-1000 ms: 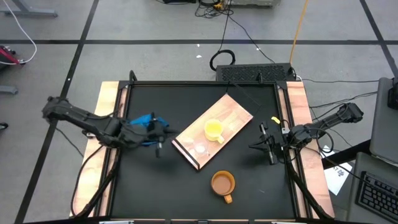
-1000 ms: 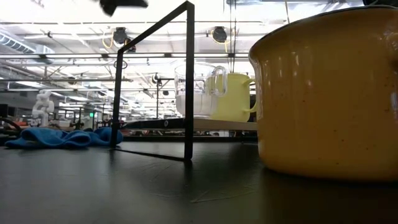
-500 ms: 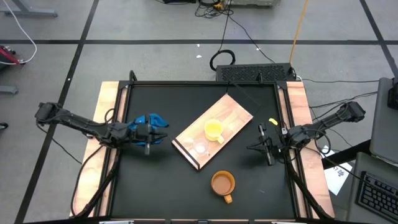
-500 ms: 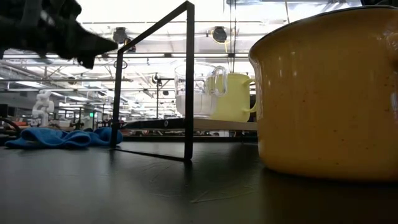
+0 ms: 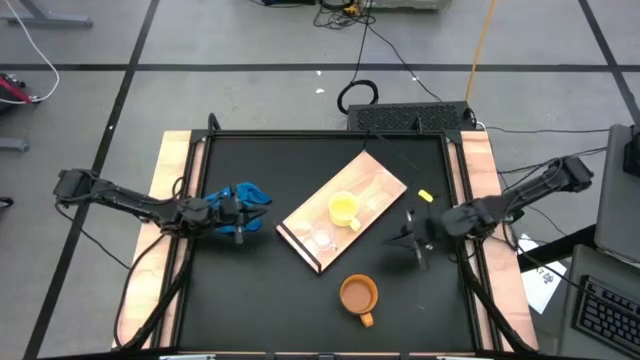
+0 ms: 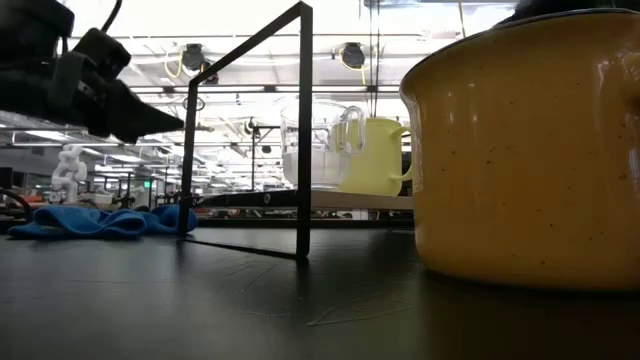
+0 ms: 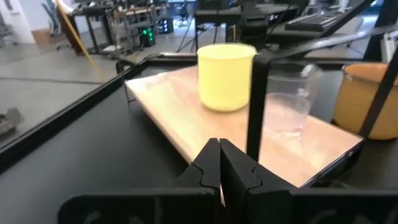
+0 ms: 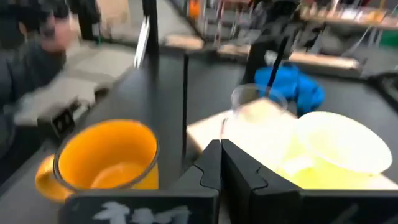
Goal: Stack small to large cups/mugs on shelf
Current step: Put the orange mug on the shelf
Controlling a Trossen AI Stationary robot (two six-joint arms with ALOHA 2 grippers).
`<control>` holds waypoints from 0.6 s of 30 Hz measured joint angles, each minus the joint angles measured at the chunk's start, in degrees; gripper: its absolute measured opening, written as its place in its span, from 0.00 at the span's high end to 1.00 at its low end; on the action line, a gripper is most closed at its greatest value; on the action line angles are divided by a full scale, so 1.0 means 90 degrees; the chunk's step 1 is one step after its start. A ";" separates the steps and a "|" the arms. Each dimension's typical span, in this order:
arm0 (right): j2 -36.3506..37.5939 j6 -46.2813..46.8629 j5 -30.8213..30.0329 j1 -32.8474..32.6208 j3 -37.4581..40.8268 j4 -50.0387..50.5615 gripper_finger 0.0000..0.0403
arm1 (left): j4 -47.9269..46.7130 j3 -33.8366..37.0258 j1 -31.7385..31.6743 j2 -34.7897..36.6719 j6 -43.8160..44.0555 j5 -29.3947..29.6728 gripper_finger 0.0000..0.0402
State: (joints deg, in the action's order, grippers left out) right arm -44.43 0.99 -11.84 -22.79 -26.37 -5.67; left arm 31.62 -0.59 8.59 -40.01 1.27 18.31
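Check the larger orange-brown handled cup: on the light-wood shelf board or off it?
Off. The larger orange-brown handled cup stands upright on the black tabletop, apart from the light-wood shelf board.

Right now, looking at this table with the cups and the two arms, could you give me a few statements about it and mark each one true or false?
1. The yellow cup stands on the wooden shelf. True.
2. The orange-brown cup is on the shelf too. False: it sits on the black tabletop, off the board.
3. The clear glass cup is on the shelf beside the yellow one. True.
4. The right gripper holds a cup. False: it is shut and empty.
5. The blue cloth lies on the shelf. False: it lies on the tabletop by the left gripper.
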 joint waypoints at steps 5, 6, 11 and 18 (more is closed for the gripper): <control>-0.1164 0.0112 0.0007 -0.0147 -0.1354 0.1753 1.00 | -0.0079 0.0004 -0.0112 -0.0005 0.0041 -0.0028 0.99; -0.1346 0.0160 0.0054 -0.0179 -0.1540 0.1980 1.00 | -0.0079 0.0004 -0.0119 -0.0005 0.0037 -0.0028 0.99; -0.1966 0.0510 0.0812 -0.0261 -0.2129 0.1845 0.99 | -0.0073 0.0004 -0.0120 -0.0005 -0.0089 -0.0030 0.99; -0.2551 0.1120 0.1179 -0.0443 -0.2838 0.1560 0.94 | -0.0063 0.0004 -0.0120 -0.0010 -0.0111 -0.0030 0.99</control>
State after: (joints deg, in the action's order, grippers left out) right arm -67.39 11.08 -1.22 -26.78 -51.92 8.37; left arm 31.05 -0.56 7.51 -40.10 0.27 18.04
